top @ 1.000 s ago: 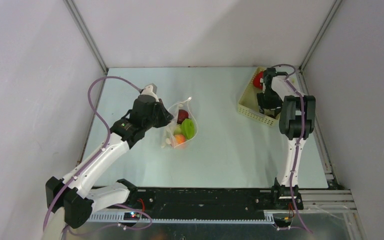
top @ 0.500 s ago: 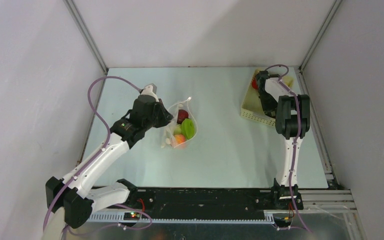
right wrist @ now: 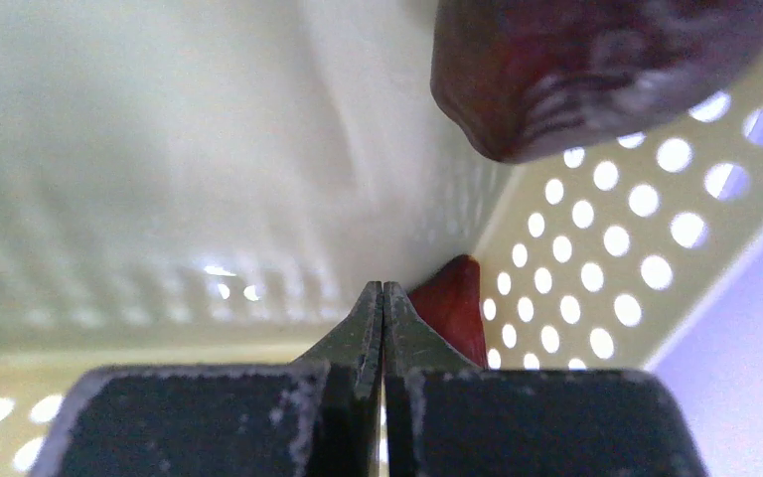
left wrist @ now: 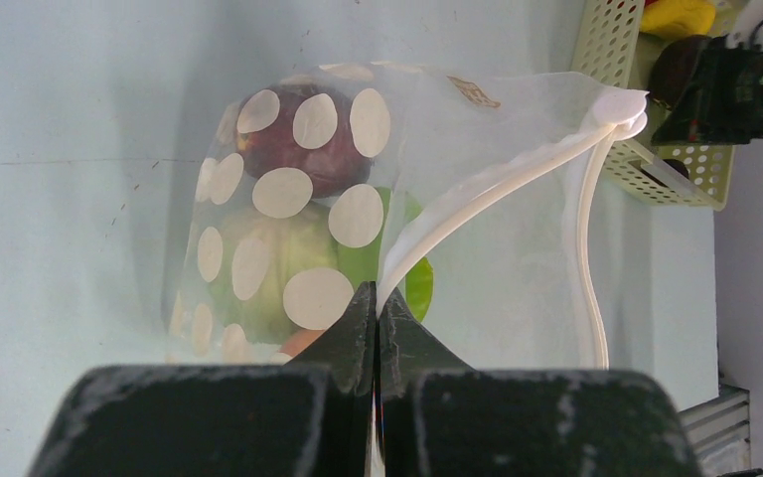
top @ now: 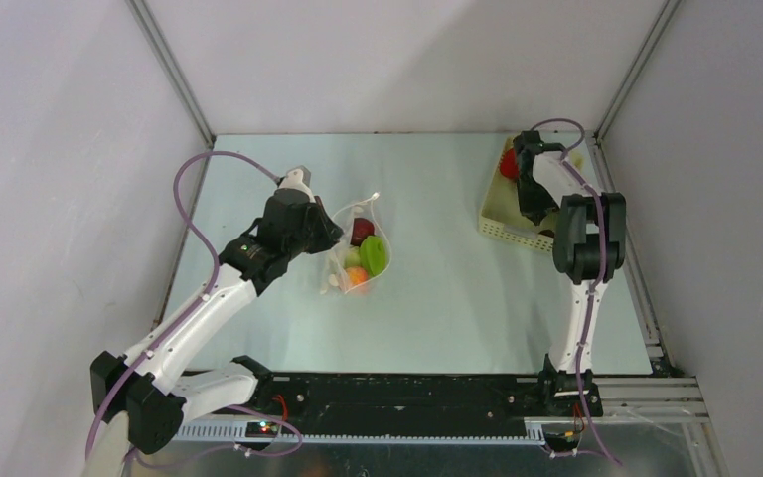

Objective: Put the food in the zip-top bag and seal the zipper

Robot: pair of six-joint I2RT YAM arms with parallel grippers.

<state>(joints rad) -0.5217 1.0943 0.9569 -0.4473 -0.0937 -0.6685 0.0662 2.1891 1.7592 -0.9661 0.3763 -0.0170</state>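
Observation:
The zip-top bag (top: 356,250) lies mid-table, clear with white dots (left wrist: 288,194). It holds food: a dark maroon piece (top: 363,230), a green one (top: 375,256) and an orange one (top: 358,277). My left gripper (left wrist: 377,298) is shut on the zipper (left wrist: 487,194), whose white strip arcs away from the fingertips with the mouth gaping. My right gripper (right wrist: 382,288) is shut with nothing between its fingers, low inside the basket (right wrist: 209,149). A red piece (right wrist: 454,303) lies just right of its tip and a maroon piece (right wrist: 596,70) above.
The pale yellow perforated basket (top: 502,224) stands at the back right corner, close to the right wall, with a red piece (top: 507,164) at its far end. In the left wrist view a yellow piece (left wrist: 676,15) also shows in it.
The right gripper has gone from open to shut inside the basket and its arm has shifted slightly. The left gripper and the bag have not moved.

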